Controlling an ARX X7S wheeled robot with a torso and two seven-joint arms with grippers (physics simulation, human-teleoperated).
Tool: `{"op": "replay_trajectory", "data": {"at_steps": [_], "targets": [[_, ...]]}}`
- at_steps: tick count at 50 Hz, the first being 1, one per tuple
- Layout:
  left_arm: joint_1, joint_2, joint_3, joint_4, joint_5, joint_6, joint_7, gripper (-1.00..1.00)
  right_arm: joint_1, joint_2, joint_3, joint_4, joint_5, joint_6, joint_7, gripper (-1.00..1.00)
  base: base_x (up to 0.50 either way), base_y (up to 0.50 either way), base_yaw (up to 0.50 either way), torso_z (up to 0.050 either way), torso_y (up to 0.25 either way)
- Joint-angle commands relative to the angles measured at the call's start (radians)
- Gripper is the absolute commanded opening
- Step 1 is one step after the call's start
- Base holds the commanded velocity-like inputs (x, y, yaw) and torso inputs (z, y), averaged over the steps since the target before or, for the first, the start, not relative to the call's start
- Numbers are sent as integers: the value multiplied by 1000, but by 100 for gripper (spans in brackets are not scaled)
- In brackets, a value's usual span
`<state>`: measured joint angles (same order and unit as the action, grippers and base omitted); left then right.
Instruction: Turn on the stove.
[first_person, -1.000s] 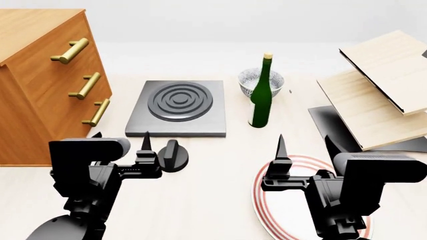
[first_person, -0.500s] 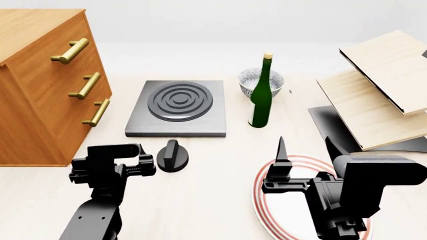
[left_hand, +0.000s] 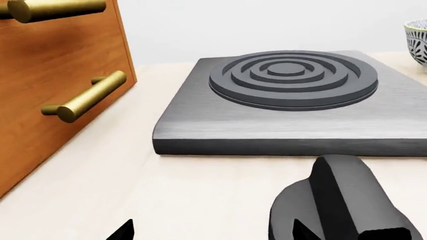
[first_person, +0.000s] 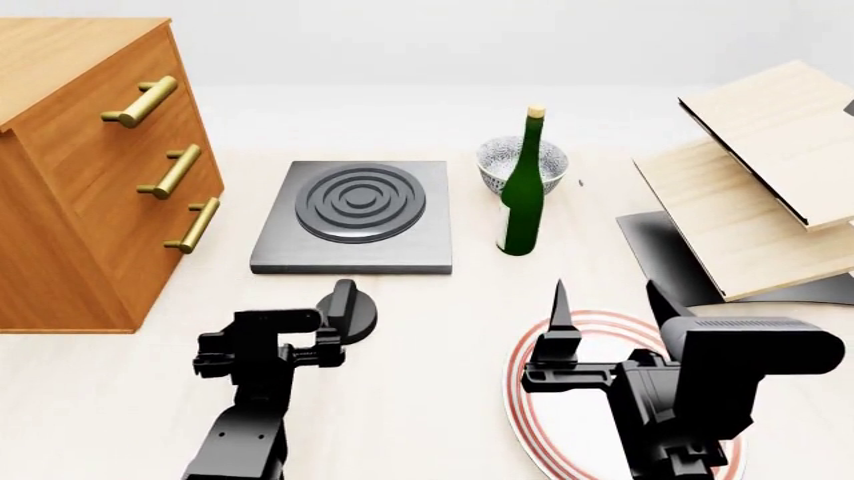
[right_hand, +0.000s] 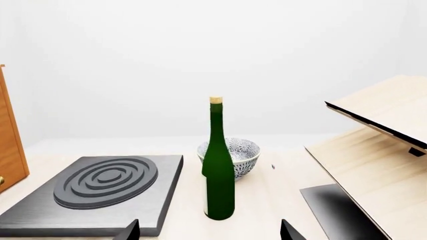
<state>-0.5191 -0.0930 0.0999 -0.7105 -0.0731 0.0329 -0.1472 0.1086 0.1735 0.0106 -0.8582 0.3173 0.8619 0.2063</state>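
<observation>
The stove (first_person: 350, 215) is a dark-grey square slab with a dark ring burner; it also shows in the left wrist view (left_hand: 293, 100) and the right wrist view (right_hand: 100, 187). Its black round knob (first_person: 344, 312) lies on the table in front of the slab. My left gripper (first_person: 274, 335) is open, low over the table just left of the knob. In the left wrist view the knob (left_hand: 337, 207) stands in front of one fingertip and the gripper (left_hand: 213, 234) holds nothing. My right gripper (first_person: 607, 305) is open and empty above a plate.
A wooden dresser (first_person: 80, 170) with brass handles stands at the left. A green bottle (first_person: 521, 195) and a patterned bowl (first_person: 505, 160) stand right of the stove. A red-ringed white plate (first_person: 518, 390) lies under my right arm. Tilted wooden boards (first_person: 761, 190) are at the right.
My left gripper has swung right and dropped lower, ending close beside the knob. The right gripper has barely moved. The burner stays dark.
</observation>
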Motion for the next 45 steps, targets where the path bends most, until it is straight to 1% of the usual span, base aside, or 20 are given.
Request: {"op": "replay_trajectory", "data": {"at_steps": [1, 6, 9, 10, 12, 14, 15, 17, 19, 21, 22, 24, 25, 26, 28, 31, 36, 39, 40, 45], "targets": [[-51, 39, 37, -144, 6, 80, 8, 100, -13, 7, -4, 10, 6, -15, 5, 100, 0, 0, 0, 0, 0], [-96, 63, 51, -273, 1, 145, 13, 100, -21, 10, -6, 15, 7, -24, 7, 100, 0, 0, 0, 0, 0], [-154, 88, 75, -452, 2, 240, 6, 100, -22, 11, -6, 17, 10, -24, 9, 100, 0, 0, 0, 0, 0], [-168, 92, 99, -488, -17, 259, 1, 100, -22, 12, -7, 18, 9, -25, 10, 100, 0, 0, 0, 0, 0], [-174, 92, 172, -484, -78, 246, -8, 100, -22, 13, -10, 20, 9, -26, 12, 100, 0, 0, 0, 0, 0], [-139, 86, 216, -359, -96, 175, -19, 100, -22, 14, -14, 26, 8, -29, 13, 100, 0, 0, 0, 0, 0], [-97, 78, 237, -230, -93, 114, -24, 100, -22, 14, -14, 25, 9, -29, 13, 100, 0, 0, 0, 0, 0], [-55, 63, 254, -89, -99, 35, -29, 100, -20, 15, -12, 25, 13, -26, 15, 100, 0, 0, 0, 0, 0], [20, 31, 282, 177, -116, -106, -27, 100, -20, 16, -6, 22, 18, -23, 16, 100, 0, 0, 0, 0, 0], [60, 4, 290, 328, -133, -191, -30, 100, -21, 17, -1, 19, 21, -22, 18, 100, 0, 0, 0, 0, 0], [88, -23, 289, 461, -153, -278, -39, 100, -22, 18, 2, 22, 22, -25, 17, 100, 0, 0, 0, 0, 0], [108, -46, 286, 567, -171, -349, -49, 100, -23, 19, 4, 26, 23, -29, 18, 100, 0, 0, 0, 0, 0], [131, -75, 287, 680, -160, -410, -81, 100, -23, 19, 5, 24, 25, -27, 19, 100, 0, 0, 0, 0, 0], [143, -87, 278, 740, -187, -450, -76, 100, -24, 19, 5, 23, 27, -27, 20, 100, 0, 0, 0, 0, 0], [187, -133, 231, 980, -276, -606, -97, 100, -24, 17, 5, 23, 30, -29, 21, 100, 0, 0, 0, 0, 0], [214, -164, 172, 1162, -369, -722, -121, 100, -24, 17, 3, 23, 32, -31, 23, 100, 0, 0, 0, 0, 0], [225, -195, 49, 1377, -536, -889, -172, 100, -27, 19, 3, 19, 37, -32, 27, 100, 0, 0, 0, 0, 0], [235, -204, -6, 1441, -602, -947, -201, 100, -33, 20, -3, 28, 33, -45, 27, 100, 0, 0, 0, 0, 0], [240, -203, -26, 1445, -627, -965, -208, 100, -35, 21, -6, 28, 32, -45, 28, 100, 0, 0, 0, 0, 0], [272, -208, -57, 1422, -623, -947, -217, 100, -37, 24, -10, 34, 31, -50, 31, 100, 0, 0, 0, 0, 0]]}}
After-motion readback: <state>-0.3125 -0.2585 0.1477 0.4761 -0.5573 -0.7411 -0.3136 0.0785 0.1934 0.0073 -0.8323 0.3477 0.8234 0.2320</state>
